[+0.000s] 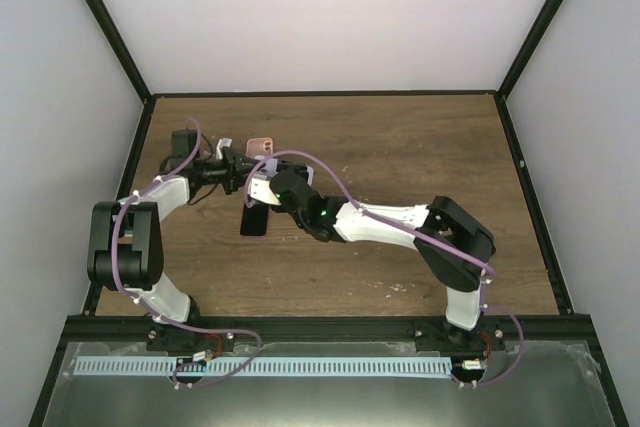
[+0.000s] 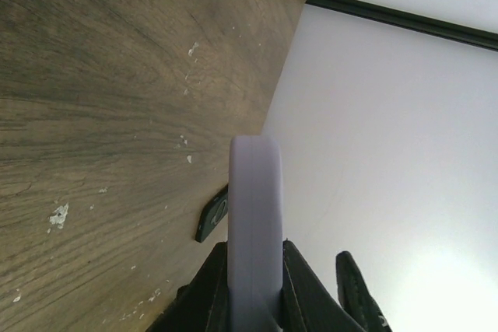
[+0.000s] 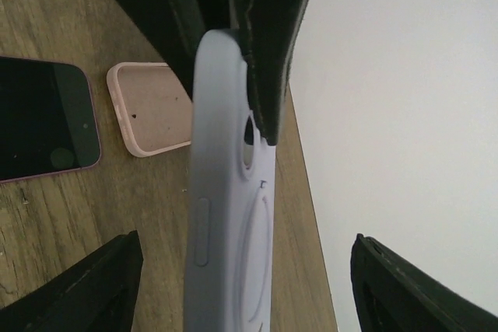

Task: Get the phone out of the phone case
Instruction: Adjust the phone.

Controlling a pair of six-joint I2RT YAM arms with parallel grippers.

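A lavender phone case (image 3: 226,215) is held upright, edge-on, above the table. My left gripper (image 2: 254,250) is shut on its end; its black fingers (image 3: 268,36) show at the top of the right wrist view. My right gripper (image 3: 245,240) is open, its jaws wide apart on either side of the case, touching nothing. I cannot tell whether a phone sits inside the case. In the top view the left gripper (image 1: 238,169) and right gripper (image 1: 262,187) meet at the table's back left, and the case is mostly hidden between them.
An empty pink case (image 3: 152,106) lies on the wooden table beside a dark-screened phone (image 3: 43,118). The pink case (image 1: 262,144) shows behind the grippers. A black phone-like slab (image 1: 254,220) lies just in front of them. The left wall is close.
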